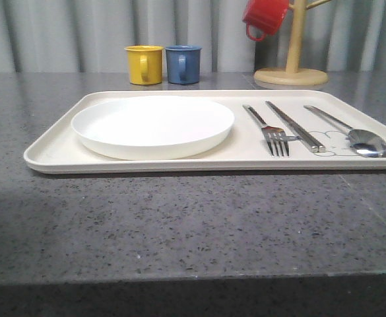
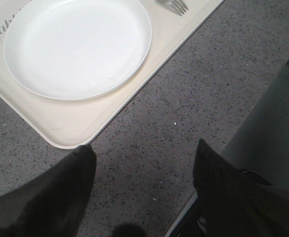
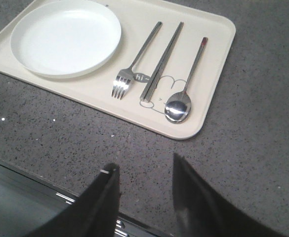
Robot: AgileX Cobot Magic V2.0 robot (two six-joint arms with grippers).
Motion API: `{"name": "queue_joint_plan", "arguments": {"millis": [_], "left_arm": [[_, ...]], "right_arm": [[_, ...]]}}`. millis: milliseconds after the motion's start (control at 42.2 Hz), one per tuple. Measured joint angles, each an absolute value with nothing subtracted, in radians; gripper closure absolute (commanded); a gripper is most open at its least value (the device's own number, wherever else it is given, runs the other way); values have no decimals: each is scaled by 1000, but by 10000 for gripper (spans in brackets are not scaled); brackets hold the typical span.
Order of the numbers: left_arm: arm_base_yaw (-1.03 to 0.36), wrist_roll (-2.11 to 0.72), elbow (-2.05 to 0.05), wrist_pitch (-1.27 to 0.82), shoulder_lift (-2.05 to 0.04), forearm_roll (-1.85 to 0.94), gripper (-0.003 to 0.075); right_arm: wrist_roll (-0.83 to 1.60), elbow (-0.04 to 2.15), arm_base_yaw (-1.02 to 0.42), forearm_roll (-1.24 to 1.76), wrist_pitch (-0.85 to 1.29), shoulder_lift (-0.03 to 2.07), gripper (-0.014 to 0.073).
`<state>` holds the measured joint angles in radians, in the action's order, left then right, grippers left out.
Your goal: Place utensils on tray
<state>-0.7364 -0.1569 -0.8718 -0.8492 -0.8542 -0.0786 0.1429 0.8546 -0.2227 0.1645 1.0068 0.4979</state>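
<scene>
Front view: the cream tray (image 1: 54, 155) lies across the middle of the frame on the grey speckled table (image 1: 179, 224). A round white plate (image 1: 153, 125) fills its left half. In the right half lie the fork (image 1: 269, 131), the chopsticks (image 1: 294, 126) and the spoon (image 1: 352, 132), side by side and apart, handles pointing away from the camera. A faint line drawing shows on the tray between the chopsticks and the spoon's bowl; no writing can be read here. Behind the tray, at upper centre, stand a yellow mug (image 1: 144, 64) and a blue mug (image 1: 183, 63) just beside each other; at upper right a red mug (image 1: 265, 17) hangs on a wooden mug stand (image 1: 293, 63).

Left wrist view: at the upper left edge the tray carries script reading "Rab", cut off by the plate (image 2: 77, 47). The fork's tines (image 2: 175, 5) peek in at the top. The left pincer (image 2: 143, 163) hovers above bare table just off the tray's corner (image 2: 70, 136), its dark fingers (image 2: 70, 182) spread wide and empty.

Right wrist view: small lettering "hi~" sits on the tray (image 3: 218, 59) between the fork (image 3: 134, 64) and the chopsticks (image 3: 161, 59), beside a line-drawn rabbit by the spoon (image 3: 184, 89). The right pincer (image 3: 145, 170) hangs over the table near the tray's long edge, open, holding nothing.
</scene>
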Motion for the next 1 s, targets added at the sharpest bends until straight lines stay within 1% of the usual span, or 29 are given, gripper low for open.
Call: {"name": "queue_joint_plan", "arguments": {"millis": [47, 119, 237, 332, 403, 545, 996], "left_arm": [[-736, -157, -872, -849, -854, -79, 311], [-736, -157, -872, -849, -854, -79, 349], [-736, -157, -872, -849, -854, -79, 448], [-736, -157, -872, -849, -854, -79, 544], [-736, -157, -872, -849, -854, -79, 612], [-736, -157, -872, -849, -854, -79, 737], [-736, -157, -872, -846, -854, -79, 741]], "right_arm": [[143, 848, -223, 165, 996, 491, 307], [143, 846, -223, 165, 991, 489, 347], [143, 844, -223, 165, 983, 489, 475], [143, 844, -223, 165, 983, 489, 591], [143, 844, -223, 165, 983, 489, 659], [143, 844, -223, 165, 983, 489, 660], [141, 844, -223, 165, 983, 489, 660]]}}
